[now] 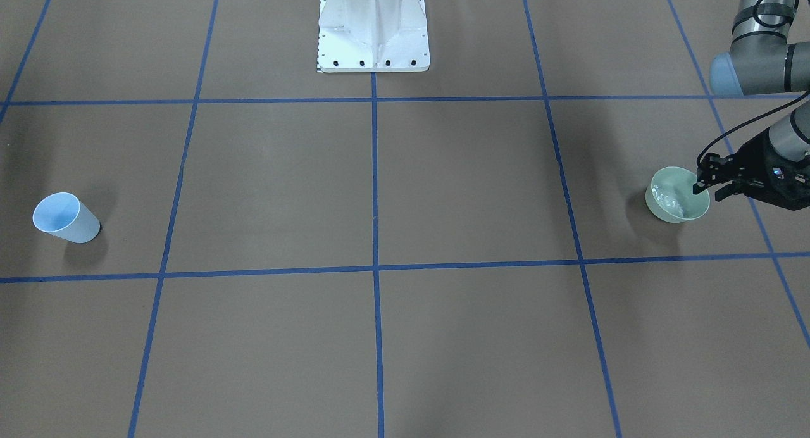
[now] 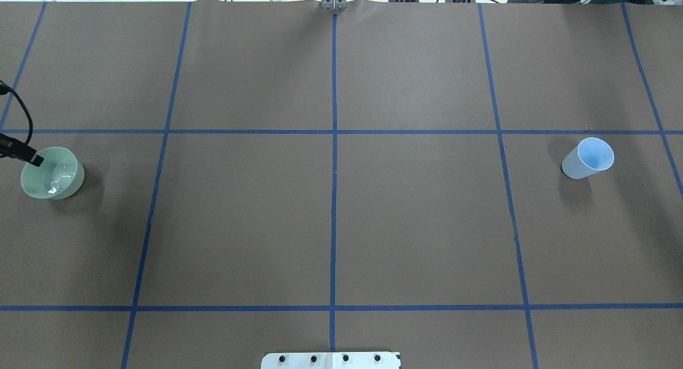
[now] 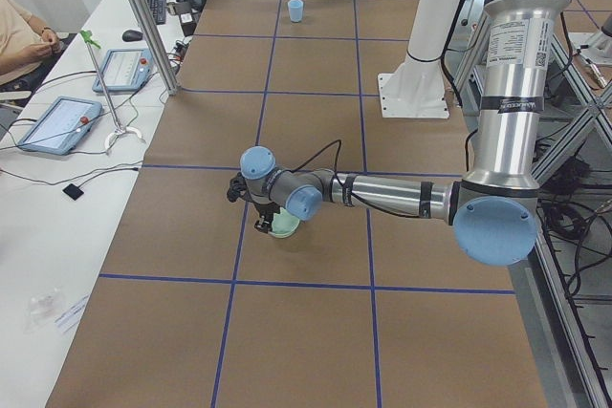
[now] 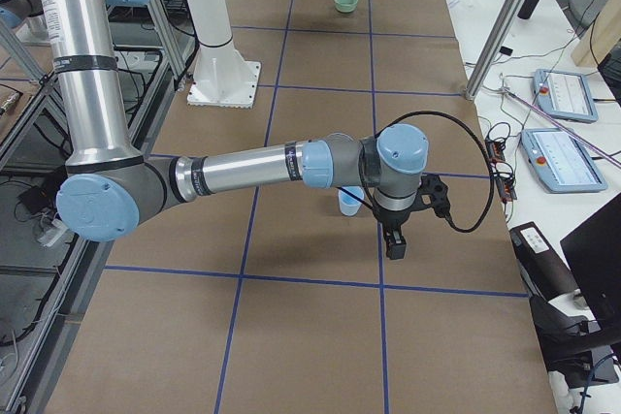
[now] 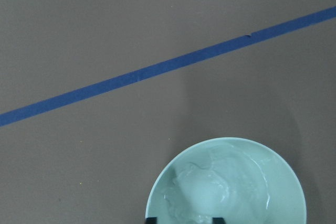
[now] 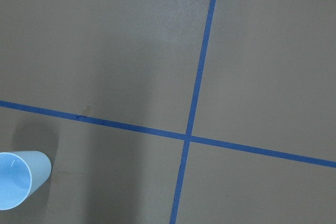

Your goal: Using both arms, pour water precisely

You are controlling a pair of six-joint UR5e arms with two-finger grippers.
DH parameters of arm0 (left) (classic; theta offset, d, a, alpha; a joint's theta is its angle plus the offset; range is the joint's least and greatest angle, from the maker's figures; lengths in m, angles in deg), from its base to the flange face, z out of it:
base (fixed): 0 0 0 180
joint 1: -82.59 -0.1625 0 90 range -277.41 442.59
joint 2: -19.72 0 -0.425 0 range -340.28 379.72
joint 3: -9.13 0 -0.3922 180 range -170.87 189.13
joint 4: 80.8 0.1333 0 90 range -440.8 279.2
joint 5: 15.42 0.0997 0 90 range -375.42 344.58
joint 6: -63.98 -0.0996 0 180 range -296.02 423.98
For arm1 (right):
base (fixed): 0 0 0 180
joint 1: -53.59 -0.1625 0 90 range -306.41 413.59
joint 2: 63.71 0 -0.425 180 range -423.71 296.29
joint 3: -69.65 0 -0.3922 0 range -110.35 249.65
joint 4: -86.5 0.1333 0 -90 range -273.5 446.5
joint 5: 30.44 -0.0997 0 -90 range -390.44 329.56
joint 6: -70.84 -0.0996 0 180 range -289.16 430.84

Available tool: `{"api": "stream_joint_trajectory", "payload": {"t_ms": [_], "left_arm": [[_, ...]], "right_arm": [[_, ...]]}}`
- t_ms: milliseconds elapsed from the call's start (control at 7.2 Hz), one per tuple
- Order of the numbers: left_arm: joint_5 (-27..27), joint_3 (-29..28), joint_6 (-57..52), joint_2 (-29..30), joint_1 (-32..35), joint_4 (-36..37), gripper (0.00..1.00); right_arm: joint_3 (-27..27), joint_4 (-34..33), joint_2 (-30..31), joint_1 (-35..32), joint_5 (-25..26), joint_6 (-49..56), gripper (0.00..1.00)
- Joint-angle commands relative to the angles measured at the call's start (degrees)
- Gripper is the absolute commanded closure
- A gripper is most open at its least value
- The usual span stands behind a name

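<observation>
A pale green bowl (image 1: 686, 211) stands on the brown table at the robot's left. It holds the water (image 1: 667, 200), seen as white glints, and also shows in the overhead view (image 2: 66, 182) and the left wrist view (image 5: 252, 182). My left gripper (image 1: 701, 177) is at the bowl's rim, one finger over the inside. Its fingertips (image 5: 152, 219) show apart, so it looks open. A light blue cup (image 2: 588, 158) stands upright at the robot's right, empty as far as I can see. My right gripper (image 4: 393, 239) hangs beside the cup (image 4: 347, 203); I cannot tell its state.
The white pedestal (image 1: 373, 26) stands at the table's middle on the robot's side. Blue tape lines (image 2: 333, 198) divide the table into squares. A side bench with tablets (image 3: 57, 121) and an operator (image 3: 24, 35) runs along the far edge, with metal posts (image 3: 143, 21).
</observation>
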Motion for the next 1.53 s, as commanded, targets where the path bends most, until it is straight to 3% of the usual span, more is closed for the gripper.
{"api": "stream_joint_trajectory", "payload": {"t_ms": [0, 417, 833, 1111, 1389], "left_arm": [[-3.88, 1.32, -0.07, 0.86, 5.02, 0.80, 0.00], [-5.93, 1.85, -5.48, 0.86, 13.91, 3.87, 0.00], [-5.15, 7.02, -24.11, 2.26, 22.35, 28.93, 0.00], [-4.53, 6.61, -27.05, 1.92, 29.10, 30.69, 0.00], [-4.00, 7.03, -26.97, 1.57, 29.40, 30.52, 0.00]], "right_arm": [[-0.71, 0.00, 0.06, 0.00, 0.37, -0.17, 0.00], [-0.54, 0.00, 0.06, 0.00, 0.11, -0.43, 0.00], [-1.06, -0.52, -0.12, 0.17, 0.11, -3.30, 0.00], [-0.98, -0.44, 0.23, 0.26, 0.11, -5.18, 0.00], [-1.07, -0.09, 1.19, 0.35, 0.37, -5.09, 0.00]]}}
